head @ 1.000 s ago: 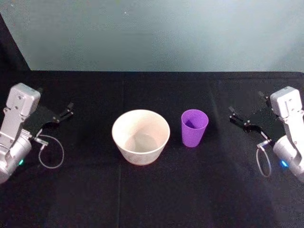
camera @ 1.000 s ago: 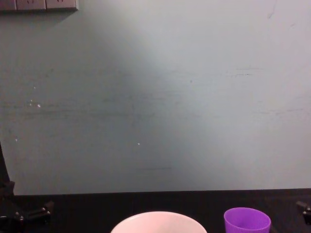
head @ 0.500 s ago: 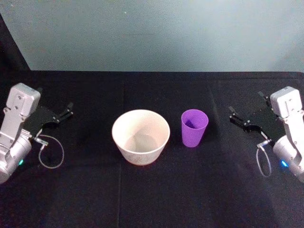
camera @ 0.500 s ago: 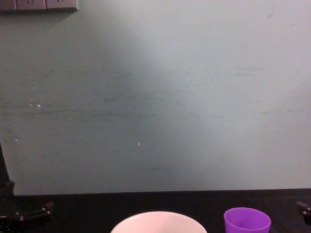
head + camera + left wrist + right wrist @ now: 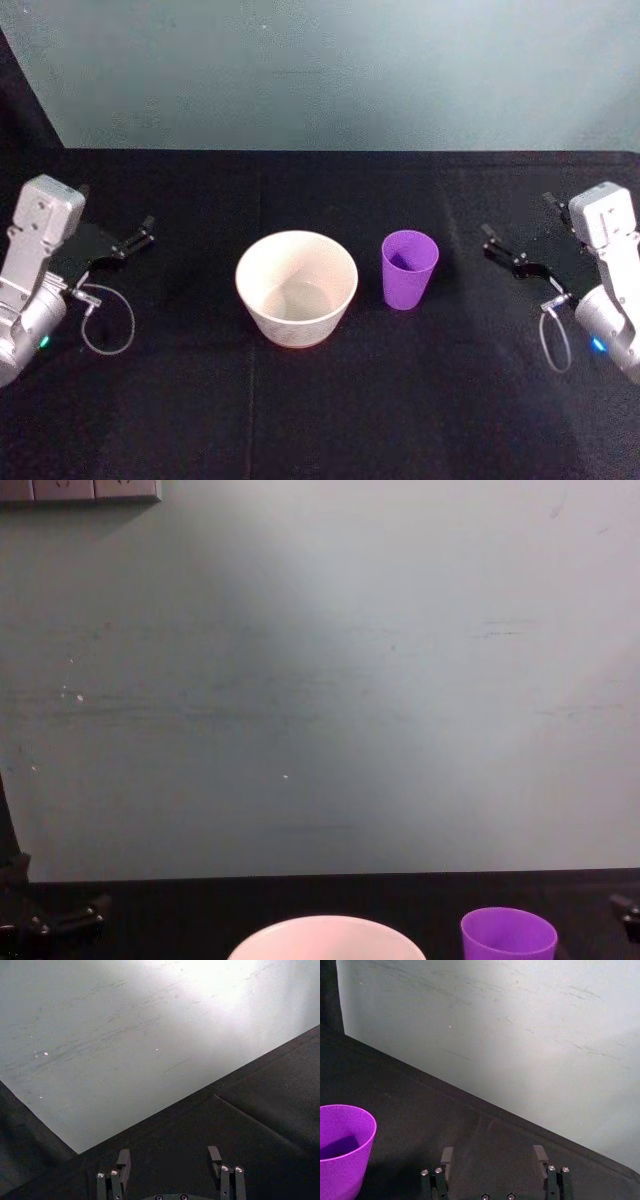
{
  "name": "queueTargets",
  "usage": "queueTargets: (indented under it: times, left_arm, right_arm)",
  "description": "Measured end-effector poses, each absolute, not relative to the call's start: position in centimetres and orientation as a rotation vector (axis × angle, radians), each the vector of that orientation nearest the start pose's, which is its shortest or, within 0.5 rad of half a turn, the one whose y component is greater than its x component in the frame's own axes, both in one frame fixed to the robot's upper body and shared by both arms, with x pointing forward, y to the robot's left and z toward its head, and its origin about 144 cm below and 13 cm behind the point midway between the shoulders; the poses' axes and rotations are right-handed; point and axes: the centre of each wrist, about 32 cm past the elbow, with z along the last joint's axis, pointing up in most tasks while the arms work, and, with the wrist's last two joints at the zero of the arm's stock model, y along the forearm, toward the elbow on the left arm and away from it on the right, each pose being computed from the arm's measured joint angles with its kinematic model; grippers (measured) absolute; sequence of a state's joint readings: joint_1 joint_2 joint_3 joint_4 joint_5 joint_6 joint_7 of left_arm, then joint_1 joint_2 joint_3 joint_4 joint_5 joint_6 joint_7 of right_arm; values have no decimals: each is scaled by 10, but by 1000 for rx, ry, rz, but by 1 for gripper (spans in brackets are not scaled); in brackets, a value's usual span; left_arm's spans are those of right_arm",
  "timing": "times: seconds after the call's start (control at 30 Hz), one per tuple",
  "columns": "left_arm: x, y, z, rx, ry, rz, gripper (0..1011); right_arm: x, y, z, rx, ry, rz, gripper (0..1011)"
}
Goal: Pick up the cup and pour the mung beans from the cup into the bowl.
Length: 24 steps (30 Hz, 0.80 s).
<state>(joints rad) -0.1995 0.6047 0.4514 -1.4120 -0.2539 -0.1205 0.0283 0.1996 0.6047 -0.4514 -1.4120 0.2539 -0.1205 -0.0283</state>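
Note:
The purple cup (image 5: 409, 268) stands upright on the black table, just right of the wide pale bowl (image 5: 297, 288). Its inside is dark, and I cannot make out the mung beans. My right gripper (image 5: 517, 216) hovers open to the right of the cup, well apart from it. In the right wrist view the open fingers (image 5: 447, 1156) hold nothing, and the cup (image 5: 342, 1146) sits off to one side. My left gripper (image 5: 118, 208) rests open at the far left, its fingers (image 5: 123, 1158) empty. The chest view catches the bowl's rim (image 5: 325, 932) and the cup's top (image 5: 508, 938).
The black cloth (image 5: 320, 400) covers the whole table, up to a pale teal wall (image 5: 330, 70) at the back. Cable loops hang by each wrist (image 5: 105, 320) (image 5: 555, 340). A socket strip (image 5: 80, 490) is on the wall.

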Motion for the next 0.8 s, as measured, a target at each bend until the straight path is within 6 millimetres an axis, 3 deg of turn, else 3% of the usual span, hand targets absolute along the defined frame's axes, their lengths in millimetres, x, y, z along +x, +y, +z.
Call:
queueTargets:
  times: [0.8]
  left_arm:
    - [489,310,1140,304,-285,1248,1000]
  right_arm:
    - [485,-312,1140,-305,-289,-1246,1003]
